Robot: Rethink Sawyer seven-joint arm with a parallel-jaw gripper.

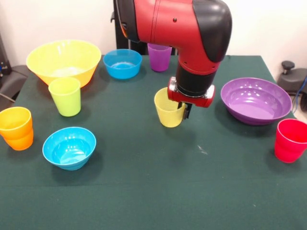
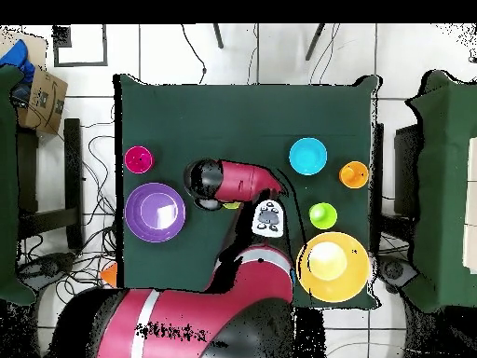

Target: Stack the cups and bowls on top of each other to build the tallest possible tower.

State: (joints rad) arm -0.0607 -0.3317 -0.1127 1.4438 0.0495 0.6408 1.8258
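My gripper (image 1: pixel 183 109) hangs over the right rim of the yellow cup (image 1: pixel 168 110) at the table's middle. One dark finger (image 1: pixel 188 111) lies against the cup's outer right wall and the jaws look shut on that wall. The cup stands upright at table level. In the overhead view the arm (image 2: pixel 233 180) hides the gripper, and only a sliver of the yellow cup (image 2: pixel 230 204) shows. Nothing is stacked into a tower. The orange cup (image 1: pixel 17 128) at the left edge looks like two nested cups.
A large yellow bowl (image 1: pixel 64 60), a blue bowl (image 1: pixel 122 63) and a purple cup (image 1: pixel 159 57) stand at the back. A lime cup (image 1: pixel 65 96) and a second blue bowl (image 1: pixel 69 147) are on the left. The purple bowl (image 1: pixel 255 100) and red cup (image 1: pixel 290 140) are on the right.
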